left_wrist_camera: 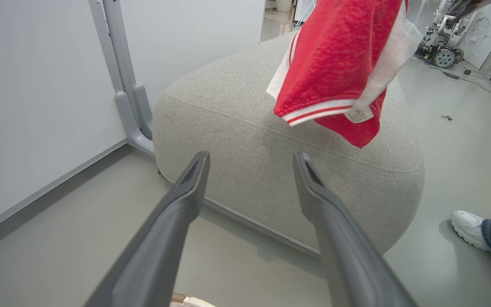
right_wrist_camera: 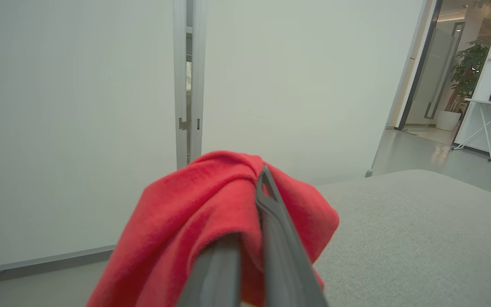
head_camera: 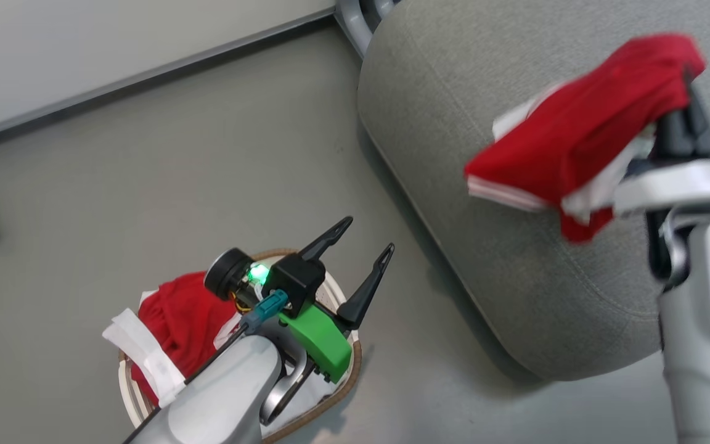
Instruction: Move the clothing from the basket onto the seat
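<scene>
Garment one [head_camera: 577, 129]: red with white trim, pinched in right claw [head_camera: 683, 117], which is clamped on a bunched fold. It hangs over the seat [head_camera: 453, 160] and appears clear of the cushion, its long axis trailing from the claw toward the robot's left. The seat lies straight beneath it, so lowering and release look like the next call.

Garment two [head_camera: 182, 320]: red, heaped in basket [head_camera: 346, 382], on its left side.

Left claw [head_camera: 368, 234]: spread wide and empty above the basket, fingers pointing toward the seat, away from garment two. The left arm is the nearer to it.
</scene>
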Controlling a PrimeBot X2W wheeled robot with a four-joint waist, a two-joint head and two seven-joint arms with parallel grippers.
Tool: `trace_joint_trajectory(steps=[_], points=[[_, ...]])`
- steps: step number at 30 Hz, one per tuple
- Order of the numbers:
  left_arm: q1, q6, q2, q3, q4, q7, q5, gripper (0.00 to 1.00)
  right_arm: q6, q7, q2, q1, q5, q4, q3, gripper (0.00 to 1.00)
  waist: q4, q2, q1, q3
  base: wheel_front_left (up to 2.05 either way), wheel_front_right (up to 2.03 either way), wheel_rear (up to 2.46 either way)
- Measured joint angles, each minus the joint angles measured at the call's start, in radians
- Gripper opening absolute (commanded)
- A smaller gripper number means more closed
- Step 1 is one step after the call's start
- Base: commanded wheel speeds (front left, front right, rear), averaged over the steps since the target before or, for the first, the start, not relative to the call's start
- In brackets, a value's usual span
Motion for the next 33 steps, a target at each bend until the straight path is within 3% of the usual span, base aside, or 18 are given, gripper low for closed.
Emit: trace_joint_trajectory(steps=[3, 10, 15, 21, 25, 33], points=[[-0.021, 0.008, 0.014, -0.007, -0.029, 0.009, 0.024, 1.00, 0.000, 0.000, -0.043, -0.130, 0.056, 0.055, -0.036, 0.00, 0.018, 0.0000, 0.0000, 0.044, 0.00, 0.00, 0.00], [-0.067, 0.026, 0.045, -0.029, -0.142, 0.039, 0.073, 1.00, 0.000, 0.064, -0.216, -0.445, 0.081, 0.162, -0.123, 0.00, 0.071, 0.0000, 0.0001, 0.156, 0.00, 0.00, 0.00], [-0.093, 0.038, 0.058, -0.047, -0.230, 0.069, 0.108, 1.00, 0.000, 0.143, -0.339, -0.602, 0.037, 0.218, -0.190, 0.00, 0.122, 0.0000, 0.0001, 0.237, 0.00, 0.00, 0.00], [-0.129, 0.044, 0.074, -0.059, -0.308, 0.094, 0.139, 1.00, 0.000, 0.209, -0.430, -0.719, -0.031, 0.283, -0.247, 0.00, 0.181, 0.0000, 0.0002, 0.332, 0.00, 0.00, 0.00], [-0.143, 0.052, 0.062, -0.062, -0.321, 0.092, 0.146, 1.00, 0.000, 0.220, -0.442, -0.722, -0.088, 0.348, -0.292, 0.00, 0.225, 0.0000, 0.0002, 0.390, 0.00, 0.00, 0.00], [-0.156, 0.065, 0.062, -0.057, -0.314, 0.082, 0.148, 1.00, 0.000, 0.168, -0.378, -0.636, -0.183, 0.505, -0.384, 0.00, 0.291, 0.0000, 0.0003, 0.484, 0.00, 0.00, 0.00]])
